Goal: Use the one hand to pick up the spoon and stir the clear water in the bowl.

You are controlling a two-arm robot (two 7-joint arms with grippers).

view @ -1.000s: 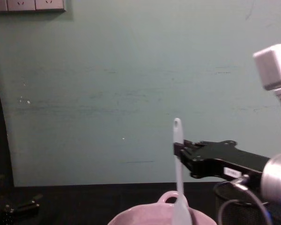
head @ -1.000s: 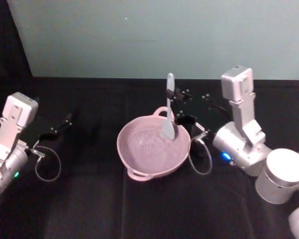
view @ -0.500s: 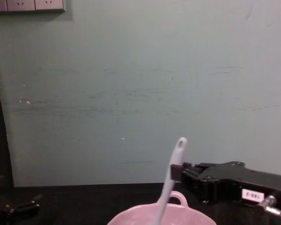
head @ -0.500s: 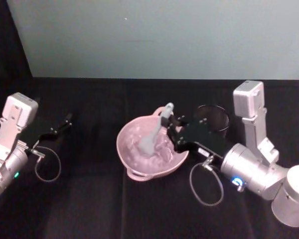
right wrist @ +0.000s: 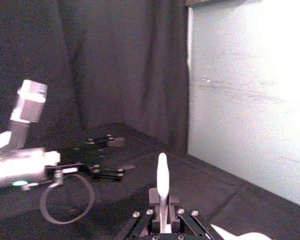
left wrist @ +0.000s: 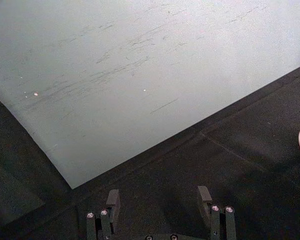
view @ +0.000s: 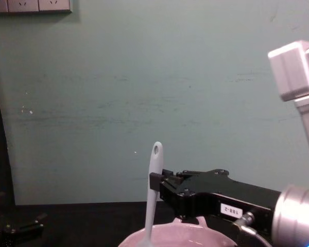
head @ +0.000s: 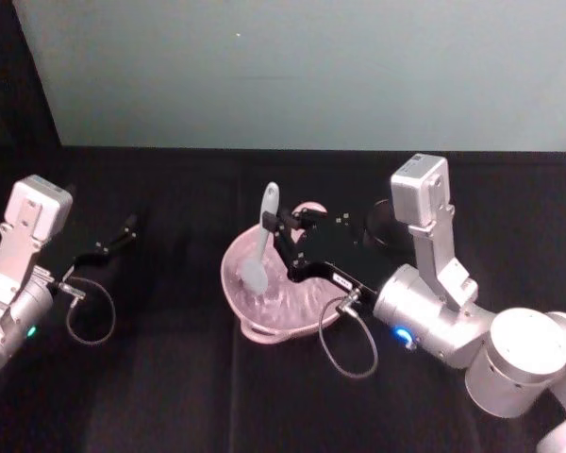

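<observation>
The pale pink bowl (head: 300, 319) sits mid-table on black cloth; its rim also shows low in the chest view (view: 195, 237). Clear water (head: 285, 300) is only a faint sheen inside. My right gripper (head: 274, 231) reaches over the bowl from the right, shut on the handle of the white spoon (head: 262, 241). The spoon stands nearly upright, its scoop down in the bowl's left part and the holed tip up (view: 153, 175). In the right wrist view the spoon (right wrist: 162, 180) rises from between the shut fingers. My left gripper (head: 123, 231) is parked far left, open (left wrist: 158, 200).
A black mesh cup (head: 375, 219) stands behind the right arm, partly hidden. Cable loops hang beneath each wrist (head: 344, 344) (head: 90, 316). A pale green wall (head: 302, 75) closes the table's far edge.
The right gripper has swept the spoon from the bowl's right side across to its left, with the scoop staying in the bowl. The left arm has not moved.
</observation>
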